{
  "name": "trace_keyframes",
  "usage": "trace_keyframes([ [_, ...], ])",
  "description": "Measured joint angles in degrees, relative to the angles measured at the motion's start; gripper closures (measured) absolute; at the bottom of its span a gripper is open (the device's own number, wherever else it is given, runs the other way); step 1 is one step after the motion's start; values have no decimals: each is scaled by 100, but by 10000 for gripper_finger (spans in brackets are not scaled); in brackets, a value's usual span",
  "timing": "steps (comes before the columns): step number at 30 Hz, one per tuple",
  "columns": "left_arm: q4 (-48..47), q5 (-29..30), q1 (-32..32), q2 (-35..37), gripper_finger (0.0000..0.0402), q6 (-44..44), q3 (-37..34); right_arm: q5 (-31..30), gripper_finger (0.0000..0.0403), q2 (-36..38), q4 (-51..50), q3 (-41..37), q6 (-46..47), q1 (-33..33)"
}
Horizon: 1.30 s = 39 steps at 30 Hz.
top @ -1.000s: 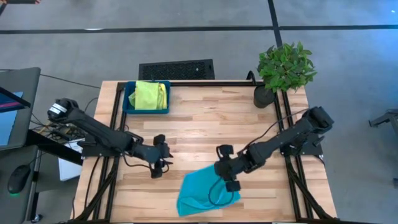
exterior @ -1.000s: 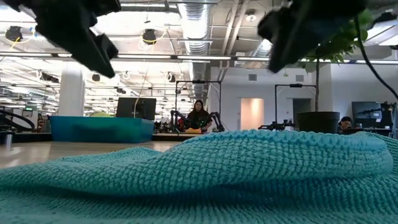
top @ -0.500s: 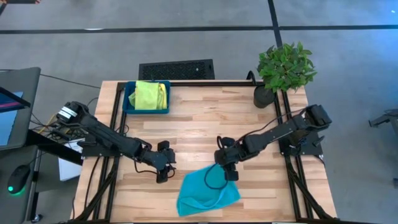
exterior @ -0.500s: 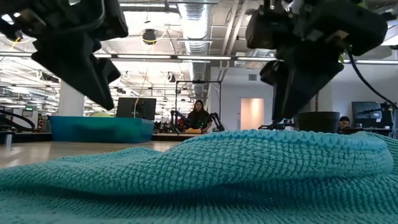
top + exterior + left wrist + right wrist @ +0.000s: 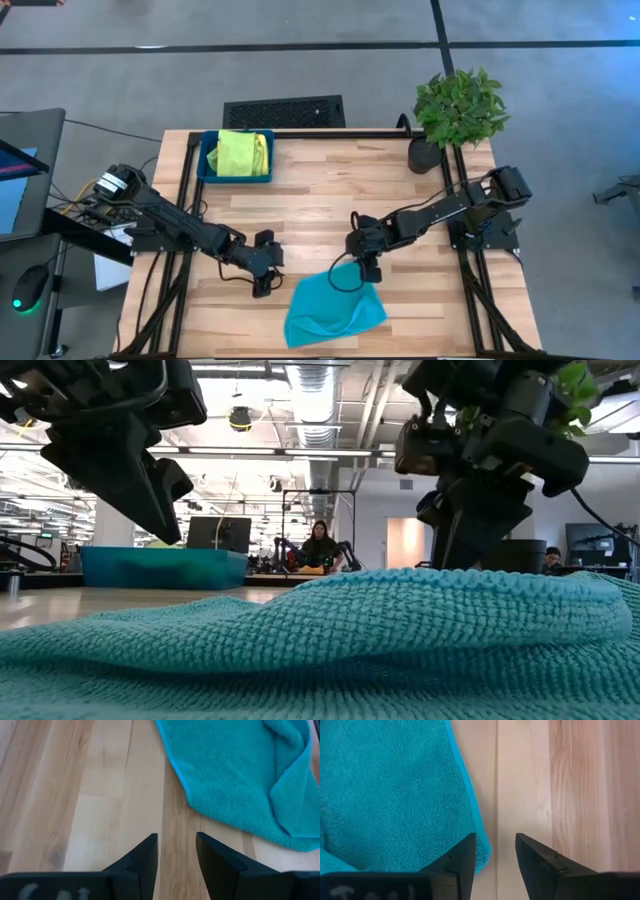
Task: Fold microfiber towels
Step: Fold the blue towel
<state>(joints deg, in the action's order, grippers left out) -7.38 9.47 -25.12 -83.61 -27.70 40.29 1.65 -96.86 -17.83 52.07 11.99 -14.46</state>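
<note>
A teal microfiber towel [image 5: 333, 310] lies crumpled on the wood table near its near edge, and it fills the foreground in the low view [image 5: 320, 650]. My right gripper [image 5: 368, 270] is open and low over the towel's far corner [image 5: 479, 855]. One finger is over the cloth and the other over bare wood. My left gripper [image 5: 263, 287] is open above bare wood, just left of the towel [image 5: 240, 775]. Lime-green and yellow towels [image 5: 240, 152] lie in the dark-teal tray [image 5: 207, 172] at the far left. My right gripper points steeply down, astride the blue-hemmed edge [image 5: 470, 795] at the towel's far corner. Whether a finger touches the cloth I cannot tell: in the low view the towel's ridge hides the fingertips.
A potted plant [image 5: 455, 110] stands at the table's far right corner. A black grille [image 5: 284, 111] sits just beyond the far edge. Bare wood stretches across the middle of the table [image 5: 320, 200]. People sit in the room behind [image 5: 320, 548].
My right gripper has come down and drawn back toward the far edge, from over the towel's middle to its far corner. My left gripper has sunk and moved toward the towel. The towel has stayed as it was.
</note>
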Motion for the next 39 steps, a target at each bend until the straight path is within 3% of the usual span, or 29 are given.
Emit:
trace_keyframes([
  [18, 34, 20, 0, 0, 276, 2, 0, 190, 243, -4, 342, -84, -201, 30],
  [30, 36, -4, 0, 2, 276, 2, 2, 447, 251, -764, 679, -36, -353, 35],
  [34, 22, -7, 0, 1, 276, -3, 2, 433, 269, -702, 652, -46, -350, 35],
  [39, 33, 4, 0, 2, 276, -3, 2, 423, 332, -493, 572, -77, -274, 36],
])
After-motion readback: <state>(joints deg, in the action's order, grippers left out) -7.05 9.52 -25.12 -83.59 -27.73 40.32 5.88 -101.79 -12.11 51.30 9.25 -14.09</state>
